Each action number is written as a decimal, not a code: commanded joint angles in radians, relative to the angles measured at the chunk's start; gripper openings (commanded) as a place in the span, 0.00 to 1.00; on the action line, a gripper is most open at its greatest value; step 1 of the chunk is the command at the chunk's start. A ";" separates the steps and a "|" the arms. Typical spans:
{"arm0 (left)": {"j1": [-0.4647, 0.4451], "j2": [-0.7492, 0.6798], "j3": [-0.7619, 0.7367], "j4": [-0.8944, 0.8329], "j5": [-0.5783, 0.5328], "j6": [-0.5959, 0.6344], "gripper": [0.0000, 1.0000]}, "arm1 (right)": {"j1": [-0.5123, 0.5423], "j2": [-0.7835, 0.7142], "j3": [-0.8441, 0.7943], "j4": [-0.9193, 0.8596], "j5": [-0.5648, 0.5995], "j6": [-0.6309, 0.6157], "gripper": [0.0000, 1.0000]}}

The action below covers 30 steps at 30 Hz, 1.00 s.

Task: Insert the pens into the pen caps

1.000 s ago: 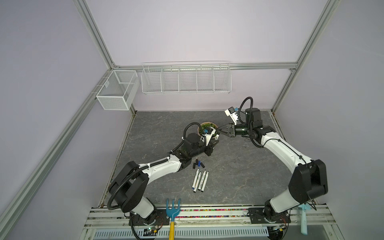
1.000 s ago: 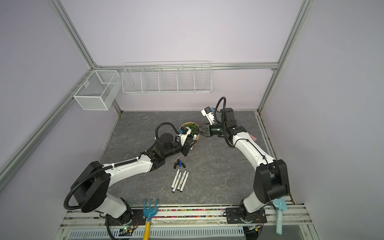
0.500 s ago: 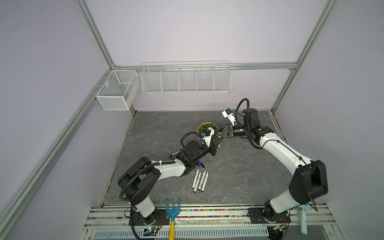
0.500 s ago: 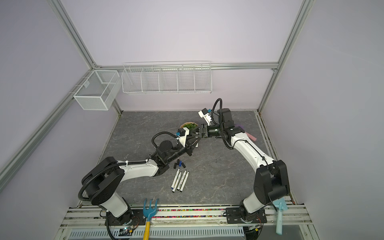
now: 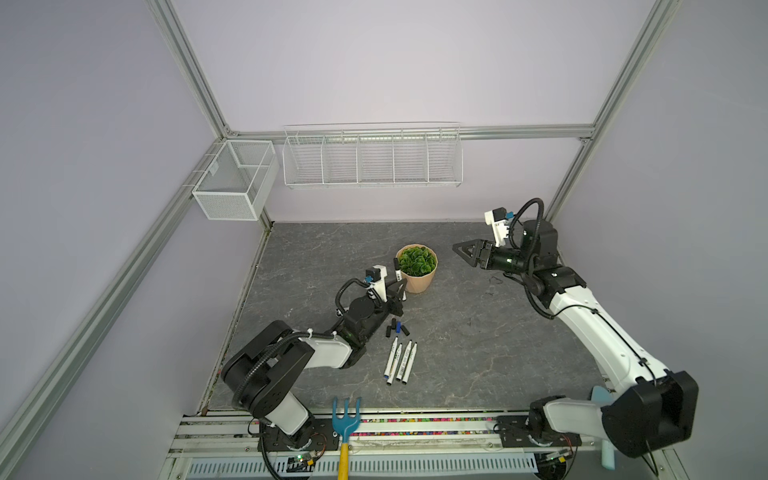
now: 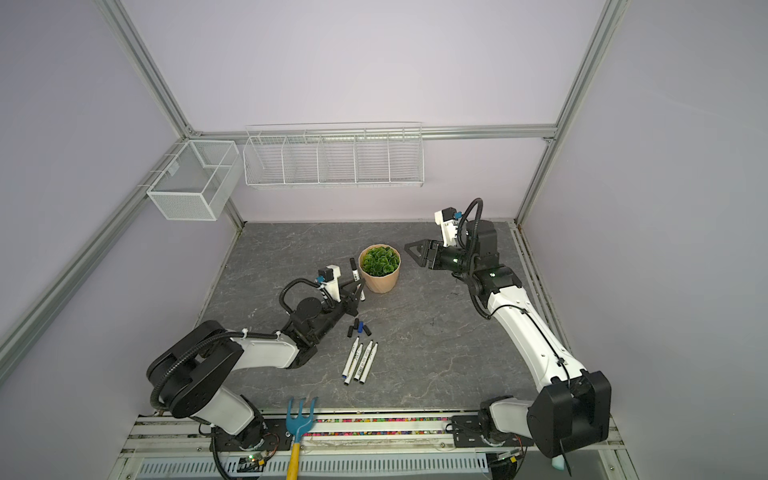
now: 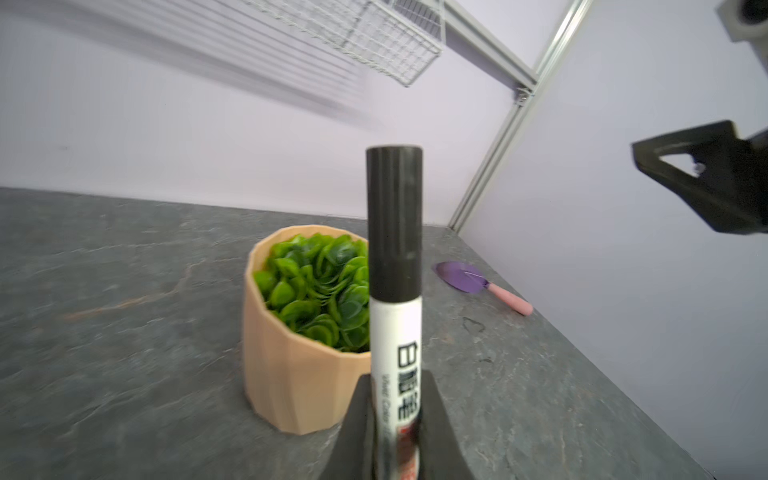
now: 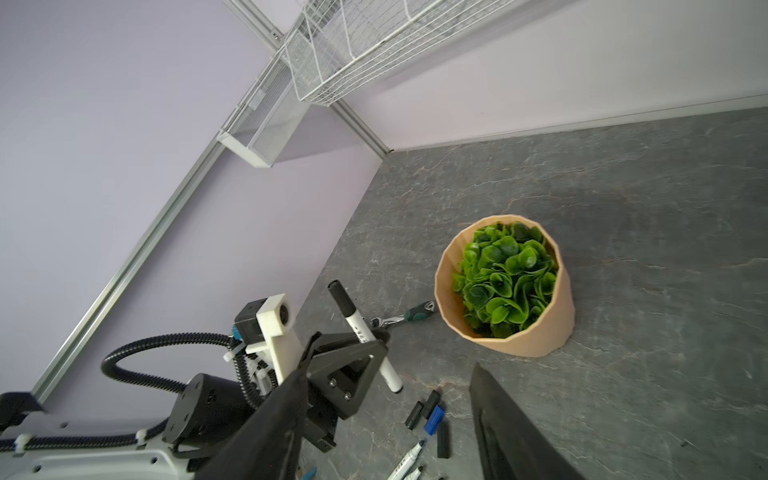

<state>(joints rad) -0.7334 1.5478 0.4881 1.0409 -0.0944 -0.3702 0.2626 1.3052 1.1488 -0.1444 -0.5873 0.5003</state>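
Pen (image 7: pixel 395 332) stands clamped in left tool (image 7: pixel 397 376); right tool (image 5: pixel 459 249), seemingly empty, apart.

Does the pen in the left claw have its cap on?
Capped: in the left wrist view a black cap covers the top of the pen clamped in the left gripper.

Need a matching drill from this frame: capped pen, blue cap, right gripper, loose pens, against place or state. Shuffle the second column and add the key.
Things
1. capped pen
2. blue cap
3. right gripper
4. loose pens

Place or state
A. lying side by side on the mat, tips bare
B. jaws open and empty, in the air beside the plant pot
C. clamped in the left gripper's jaws
D. on the mat among the black caps

Pairs: 1-C, 2-D, 3-B, 4-A
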 commanded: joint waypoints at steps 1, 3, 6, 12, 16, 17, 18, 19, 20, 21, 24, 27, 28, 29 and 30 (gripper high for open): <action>0.026 -0.090 0.056 -0.317 -0.065 -0.002 0.00 | 0.000 -0.002 -0.020 -0.022 0.080 -0.020 0.65; 0.026 -0.093 0.131 -0.513 -0.086 0.035 0.00 | -0.001 0.005 -0.024 -0.025 0.081 -0.019 0.64; 0.032 -0.048 0.216 -0.640 -0.102 0.083 0.00 | -0.002 0.018 -0.026 -0.024 0.081 -0.014 0.64; 0.114 0.084 0.363 -0.826 -0.095 -0.043 0.00 | -0.001 0.017 -0.024 -0.056 0.086 -0.034 0.63; 0.126 0.145 0.379 -0.793 -0.097 -0.038 0.00 | 0.000 0.010 -0.035 -0.070 0.094 -0.049 0.63; 0.127 0.167 0.393 -0.794 -0.092 -0.034 0.00 | -0.001 0.012 -0.037 -0.073 0.095 -0.049 0.63; 0.127 0.191 0.411 -0.806 -0.087 -0.034 0.00 | -0.001 0.013 -0.038 -0.075 0.094 -0.052 0.63; 0.127 0.210 0.428 -0.818 -0.080 -0.035 0.00 | -0.001 0.014 -0.040 -0.075 0.093 -0.052 0.63; 0.127 0.234 0.448 -0.833 -0.072 -0.032 0.00 | -0.001 0.014 -0.041 -0.075 0.093 -0.052 0.63; 0.127 0.255 0.469 -0.853 -0.063 -0.030 0.00 | -0.001 0.013 -0.043 -0.074 0.095 -0.052 0.63; 0.127 0.304 0.532 -0.914 -0.006 0.025 0.00 | -0.001 0.006 -0.044 -0.080 0.105 -0.061 0.63; 0.127 0.343 0.600 -1.001 0.005 0.024 0.00 | -0.001 0.004 -0.047 -0.086 0.113 -0.070 0.63; 0.127 0.356 0.623 -1.031 0.005 0.024 0.00 | -0.001 0.004 -0.048 -0.087 0.113 -0.072 0.63; 0.127 0.370 0.641 -1.056 -0.001 0.021 0.02 | 0.000 0.004 -0.047 -0.087 0.113 -0.072 0.63; 0.127 0.380 0.653 -1.073 0.002 0.021 0.04 | 0.000 0.004 -0.049 -0.087 0.112 -0.072 0.63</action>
<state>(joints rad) -0.6041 1.8954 1.0893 0.0727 -0.1101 -0.3576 0.2626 1.3212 1.1183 -0.2195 -0.4854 0.4484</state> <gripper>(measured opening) 0.122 0.627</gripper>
